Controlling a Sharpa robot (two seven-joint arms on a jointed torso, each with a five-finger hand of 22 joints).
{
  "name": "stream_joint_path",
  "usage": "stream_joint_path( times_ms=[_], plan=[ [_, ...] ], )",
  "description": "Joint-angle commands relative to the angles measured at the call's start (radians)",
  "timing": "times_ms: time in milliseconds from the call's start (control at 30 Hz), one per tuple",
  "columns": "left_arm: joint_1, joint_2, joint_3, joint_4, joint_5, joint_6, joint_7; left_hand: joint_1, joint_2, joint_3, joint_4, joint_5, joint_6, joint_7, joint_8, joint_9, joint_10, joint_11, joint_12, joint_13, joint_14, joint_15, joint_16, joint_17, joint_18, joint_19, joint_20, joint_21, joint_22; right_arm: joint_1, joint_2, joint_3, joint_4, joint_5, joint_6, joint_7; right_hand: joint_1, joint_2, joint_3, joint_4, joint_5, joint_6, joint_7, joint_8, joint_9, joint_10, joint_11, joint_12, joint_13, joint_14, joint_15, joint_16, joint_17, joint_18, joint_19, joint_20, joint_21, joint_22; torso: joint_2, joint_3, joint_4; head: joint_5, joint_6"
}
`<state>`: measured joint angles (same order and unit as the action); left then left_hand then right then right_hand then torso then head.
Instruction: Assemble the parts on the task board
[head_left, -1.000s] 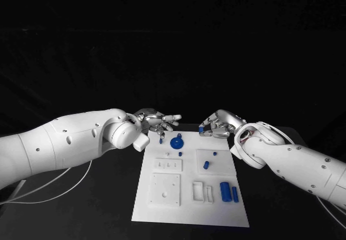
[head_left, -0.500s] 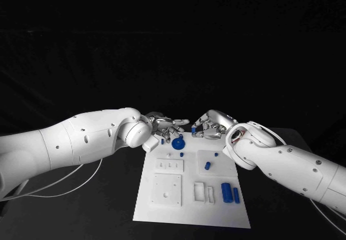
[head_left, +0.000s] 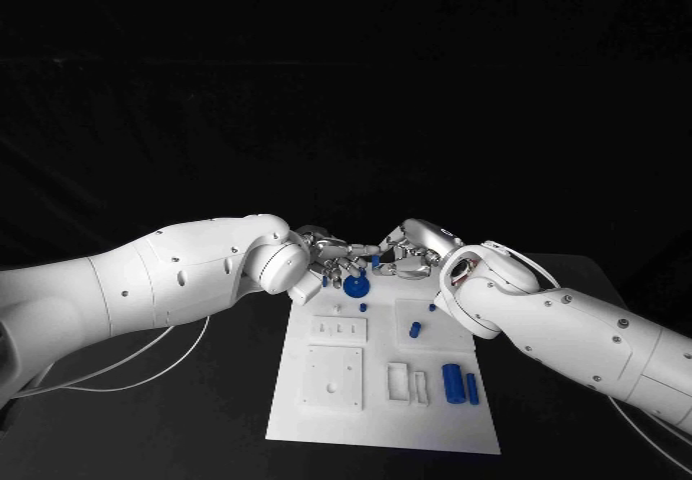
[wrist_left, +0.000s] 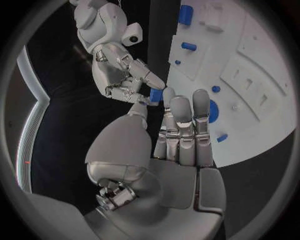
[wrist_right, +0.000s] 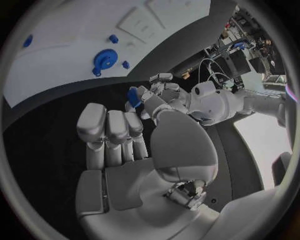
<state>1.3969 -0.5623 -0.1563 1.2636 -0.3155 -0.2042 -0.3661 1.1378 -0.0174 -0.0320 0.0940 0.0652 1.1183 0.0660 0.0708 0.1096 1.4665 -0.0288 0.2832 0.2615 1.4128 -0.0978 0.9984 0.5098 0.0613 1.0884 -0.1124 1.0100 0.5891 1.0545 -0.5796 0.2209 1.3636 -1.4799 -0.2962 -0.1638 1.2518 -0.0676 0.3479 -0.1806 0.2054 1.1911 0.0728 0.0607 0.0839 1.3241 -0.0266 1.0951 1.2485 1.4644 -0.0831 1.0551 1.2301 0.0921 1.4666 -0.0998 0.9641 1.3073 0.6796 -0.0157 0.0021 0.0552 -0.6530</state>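
Parts of blue plastic lie scattered on the white task board (head_left: 433, 420) in the middle of the black table (head_left: 216, 420): a round gear (head_left: 355, 287) at the board's 12 o'clock end, a small peg (head_left: 415, 329) near its centre, and two upright-lying cylinders (head_left: 453, 383) toward 4 o'clock. One more small blue part (wrist_left: 156, 95) is off the board, above its 12 o'clock edge, where both hands meet. The left hand (head_left: 335, 259) reaches in from 9 o'clock with its fingers stretched out and close together, their tips at the blue part. The right hand (head_left: 411, 250) comes from 3 o'clock and its fingers close around the same piece. Of the two, the right hand actually bears the piece.
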Motion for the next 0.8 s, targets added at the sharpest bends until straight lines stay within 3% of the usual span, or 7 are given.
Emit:
stream_joint_path(
  times_ms=[33,133,300,433,733,767,800],
  plan=[
    [0.001,0.005,0.001,0.001,-0.007,-0.008,-0.010,0.004,0.012,-0.003,-0.010,0.007,0.002,0.001,-0.003,-0.001,0.039,-0.004,-0.005,0.001,-0.007,0.000,0.006,-0.002,0.005,-0.001,-0.003,-0.006,0.005,0.001,0.007,-0.001,0.001,-0.015,0.029,-0.005,-0.002,-0.008,0.000,0.006,0.004,0.005,-0.005,0.003,0.000,0.005,-0.001,-0.005,0.000,0.002,-0.004,0.000,0.001,-0.014,0.045,-0.006,0.002,0.122,0.000,0.0000,-0.0020,0.001,0.003],
    [0.001,0.006,0.001,0.001,-0.007,-0.005,-0.010,0.005,0.017,-0.007,-0.016,0.012,0.003,0.001,-0.003,-0.001,0.039,-0.005,-0.006,0.001,-0.007,0.000,0.006,-0.003,0.004,0.000,-0.003,-0.010,0.011,0.002,0.012,-0.004,-0.003,-0.018,0.037,-0.008,-0.004,-0.008,-0.004,0.009,0.004,0.003,-0.005,0.002,-0.001,0.004,0.000,-0.006,-0.001,0.002,-0.004,-0.001,0.000,-0.014,0.045,-0.006,0.002,0.122,0.000,0.0004,-0.0013,-0.001,0.003],
    [0.001,0.008,0.001,0.004,-0.007,0.009,-0.013,0.011,0.025,-0.016,-0.032,0.050,0.011,0.000,-0.002,-0.001,0.039,-0.006,-0.006,0.001,-0.007,-0.001,0.007,-0.003,0.003,0.003,-0.004,-0.017,0.022,0.004,0.020,-0.008,-0.011,-0.025,0.043,-0.012,-0.004,-0.008,-0.004,0.009,0.004,0.003,-0.005,0.002,-0.001,0.004,0.000,-0.006,-0.001,0.002,-0.004,-0.001,0.000,-0.014,0.045,-0.006,0.002,0.122,0.001,0.0009,0.0012,0.000,0.002],
    [0.001,0.010,0.001,0.007,-0.008,0.028,-0.020,0.013,0.031,-0.024,-0.044,0.066,0.036,-0.009,0.000,0.027,0.040,-0.009,-0.005,0.000,-0.006,-0.004,0.009,-0.003,0.000,0.004,-0.007,-0.024,0.033,0.005,0.024,-0.009,-0.013,-0.030,0.046,-0.014,-0.003,-0.006,-0.007,0.011,0.006,0.002,-0.005,0.002,0.000,0.003,0.000,-0.007,-0.001,0.002,-0.004,-0.002,0.000,-0.014,0.045,-0.006,0.002,0.122,0.000,0.0014,0.0013,0.004,0.001],
    [0.000,0.010,-0.001,0.005,-0.030,0.055,-0.037,0.012,0.029,-0.031,-0.057,0.066,0.088,-0.033,0.007,0.187,0.041,-0.018,0.002,0.002,-0.006,-0.010,0.016,0.001,-0.006,0.011,-0.013,-0.047,0.073,0.006,0.029,-0.011,-0.010,-0.033,0.047,-0.014,-0.002,-0.006,-0.009,0.012,0.008,0.004,-0.006,0.003,0.000,0.003,-0.001,-0.008,-0.002,0.002,-0.004,-0.003,-0.001,-0.014,0.045,-0.006,0.000,0.122,0.000,0.0013,-0.0008,0.007,0.001],
    [-0.001,0.009,-0.002,0.004,-0.034,0.057,-0.039,0.012,0.028,-0.029,-0.058,0.065,0.082,-0.036,0.005,0.259,0.039,-0.019,0.006,0.004,-0.008,-0.011,0.021,0.004,-0.010,0.012,-0.016,-0.051,0.083,0.006,0.030,-0.011,-0.010,-0.033,0.048,-0.013,-0.002,-0.006,-0.009,0.012,0.008,0.004,-0.006,0.003,0.000,0.003,-0.001,-0.008,-0.002,0.002,-0.004,-0.003,-0.001,-0.014,0.045,-0.006,0.000,0.122,0.000,0.0013,-0.0009,0.006,0.001],
    [-0.001,0.009,-0.002,0.004,-0.036,0.058,-0.041,0.012,0.027,-0.029,-0.059,0.065,0.084,-0.038,0.005,0.278,0.039,-0.020,0.006,0.004,-0.007,-0.012,0.022,0.004,-0.009,0.012,-0.016,-0.053,0.086,0.006,0.030,-0.011,-0.010,-0.033,0.048,-0.013,-0.002,-0.006,-0.009,0.012,0.008,0.004,-0.006,0.003,0.000,0.003,-0.001,-0.008,-0.002,0.002,-0.004,-0.003,-0.001,-0.014,0.045,-0.006,0.000,0.122,0.001,0.0015,-0.0008,0.006,0.000]
  ],
)
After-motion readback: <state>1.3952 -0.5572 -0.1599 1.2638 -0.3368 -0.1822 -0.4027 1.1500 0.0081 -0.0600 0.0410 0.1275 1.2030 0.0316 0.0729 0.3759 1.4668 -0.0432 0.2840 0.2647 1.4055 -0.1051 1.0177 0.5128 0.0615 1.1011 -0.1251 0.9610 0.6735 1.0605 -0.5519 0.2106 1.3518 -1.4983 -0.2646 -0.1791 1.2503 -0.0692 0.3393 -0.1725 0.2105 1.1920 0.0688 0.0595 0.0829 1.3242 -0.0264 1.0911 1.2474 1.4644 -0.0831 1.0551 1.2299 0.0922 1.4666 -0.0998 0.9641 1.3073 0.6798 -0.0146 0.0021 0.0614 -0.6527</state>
